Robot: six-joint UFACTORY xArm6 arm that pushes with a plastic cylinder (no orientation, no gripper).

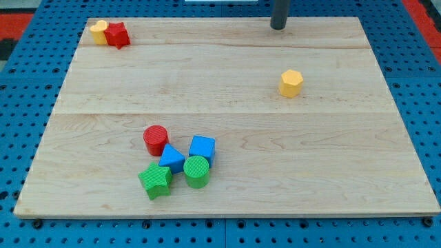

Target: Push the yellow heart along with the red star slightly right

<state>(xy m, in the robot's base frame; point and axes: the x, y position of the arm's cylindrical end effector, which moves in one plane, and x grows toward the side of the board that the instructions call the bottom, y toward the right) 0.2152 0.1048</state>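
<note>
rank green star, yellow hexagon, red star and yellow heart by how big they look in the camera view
1. green star, though it is nearest the view's bottom
2. yellow hexagon
3. red star
4. yellow heart, partly hidden by the red star, so unsure

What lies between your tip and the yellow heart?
Bare wooden board, then the red star, between my tip and the yellow heart in the camera view.

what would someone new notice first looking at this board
Probably the tight bunch of five blocks near the view's bottom, left of centre: a red cylinder, two blue blocks, a green star and a green cylinder. Next, the yellow heart touching the red star in the top left corner. A lone yellow hexagon sits at the right, with my tip at the top edge, away from every block.
</note>
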